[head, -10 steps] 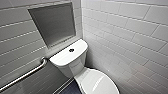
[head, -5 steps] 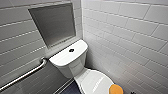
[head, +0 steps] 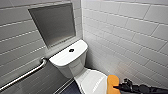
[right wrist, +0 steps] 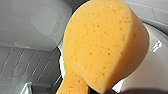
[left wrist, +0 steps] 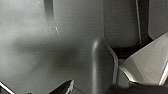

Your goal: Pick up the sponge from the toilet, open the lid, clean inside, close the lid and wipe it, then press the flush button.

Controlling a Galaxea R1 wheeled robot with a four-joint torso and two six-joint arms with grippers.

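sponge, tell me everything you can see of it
The sponge is orange, soft-looking foam pitted with small pores. Its rounded outline narrows to a waist. It stands roughly on edge at the tip of the right gripper, which holds it raised close to the closed lid, not far from the tiled wall. Nothing but the gripper appears to touch it.

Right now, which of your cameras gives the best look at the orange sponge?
The right wrist view: the sponge looms large and close, its pores plain. The head view gives a small orange patch of it at the picture's lower edge, at the tip of the dark right end effector.
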